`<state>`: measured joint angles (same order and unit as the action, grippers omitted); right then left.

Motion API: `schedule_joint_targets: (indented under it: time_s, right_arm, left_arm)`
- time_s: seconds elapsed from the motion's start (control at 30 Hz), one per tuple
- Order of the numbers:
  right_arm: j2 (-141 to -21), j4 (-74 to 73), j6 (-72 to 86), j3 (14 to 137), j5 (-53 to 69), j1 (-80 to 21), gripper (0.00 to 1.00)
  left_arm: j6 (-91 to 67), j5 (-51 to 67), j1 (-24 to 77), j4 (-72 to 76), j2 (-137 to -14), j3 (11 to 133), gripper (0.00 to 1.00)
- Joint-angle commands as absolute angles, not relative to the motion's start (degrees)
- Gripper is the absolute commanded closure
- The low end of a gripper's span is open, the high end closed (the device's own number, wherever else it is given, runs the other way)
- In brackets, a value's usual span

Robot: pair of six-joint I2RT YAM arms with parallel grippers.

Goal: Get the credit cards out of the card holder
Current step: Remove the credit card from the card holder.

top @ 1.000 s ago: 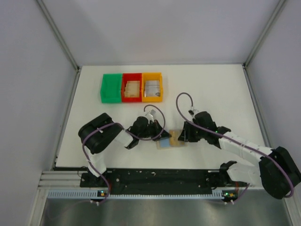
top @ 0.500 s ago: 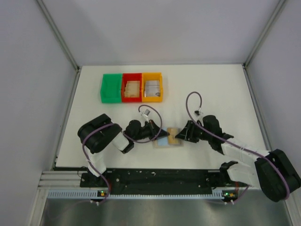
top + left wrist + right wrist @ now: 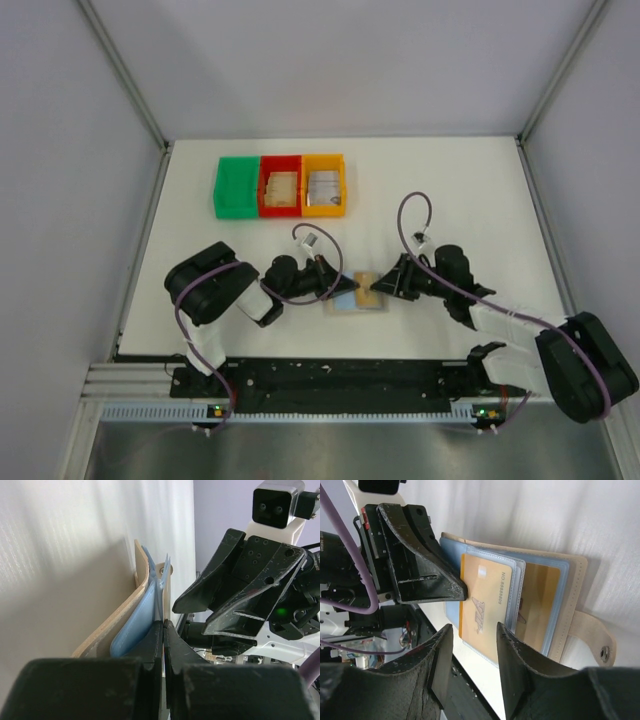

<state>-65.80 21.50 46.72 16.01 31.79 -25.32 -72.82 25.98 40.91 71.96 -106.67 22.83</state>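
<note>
Clamped left gripper (image 3: 163, 626) fully shut on card holder's (image 3: 576, 587) blue sleeve edge. Held right gripper (image 3: 474, 630) part-open, empty, tan credit card (image 3: 487, 592) just ahead of fingertips.

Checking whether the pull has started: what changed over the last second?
The right end effector rose slightly and reached left to the wallet, jaws open at a yellow card. The left end effector, shut on the wallet's left flap, drew back slightly left, dragging the wallet along. The three bins and the cards in them stayed put.
</note>
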Motion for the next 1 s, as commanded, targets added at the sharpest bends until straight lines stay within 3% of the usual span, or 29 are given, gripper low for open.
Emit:
schedule_joint_targets:
  time_s: [0.0,0.43,0.97]
  right_arm:
    - [-66.18,22.68,46.41,15.65,30.68,-24.61,0.60]
    - [-67.06,21.01,45.62,15.73,29.53,-24.08,0.64]
    - [-71.98,29.36,47.46,16.08,36.65,-23.99,0.67]
  left_arm:
    - [-73.56,26.90,40.52,88.86,-104.59,22.24,1.00]
    - [-73.92,27.25,39.99,90.79,-104.24,21.80,1.00]
    - [-74.00,28.48,39.90,92.11,-103.45,23.03,1.00]
